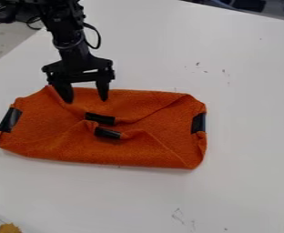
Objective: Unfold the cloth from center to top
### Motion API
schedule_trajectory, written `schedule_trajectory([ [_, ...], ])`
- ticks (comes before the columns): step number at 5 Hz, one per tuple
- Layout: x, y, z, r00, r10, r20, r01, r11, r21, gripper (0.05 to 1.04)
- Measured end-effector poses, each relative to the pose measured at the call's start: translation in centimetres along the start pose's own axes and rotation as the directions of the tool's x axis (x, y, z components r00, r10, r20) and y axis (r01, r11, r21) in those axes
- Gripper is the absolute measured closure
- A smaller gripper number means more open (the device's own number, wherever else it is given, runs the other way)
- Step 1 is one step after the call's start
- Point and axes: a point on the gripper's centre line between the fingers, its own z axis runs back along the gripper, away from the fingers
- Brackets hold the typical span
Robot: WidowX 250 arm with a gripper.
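White marked tabletop (248, 109), folded orange cloth (53, 136) with black patches, end effector (82, 96) wide apart above it.

Open gripper (83, 93) above orange cloth (102, 152)

- The pincer (85, 97) stands spread, a gap between its tips above the orange cloth (53, 141).
- Camera-side of the pincer, raised folds and two black strips (100, 119) obstruct a low pass.
- Right of the pincer, past the cloth, open worktop (248, 100) gives wide passage.
- Behind it, a cable loop (98, 40) juts out.
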Motion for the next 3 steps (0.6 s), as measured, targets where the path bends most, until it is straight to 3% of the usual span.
schedule_trajectory([
  [3,-1.8,1.0,-3.0,0.994,0.08,-0.069,-0.08,0.997,0.004,0.083],
])
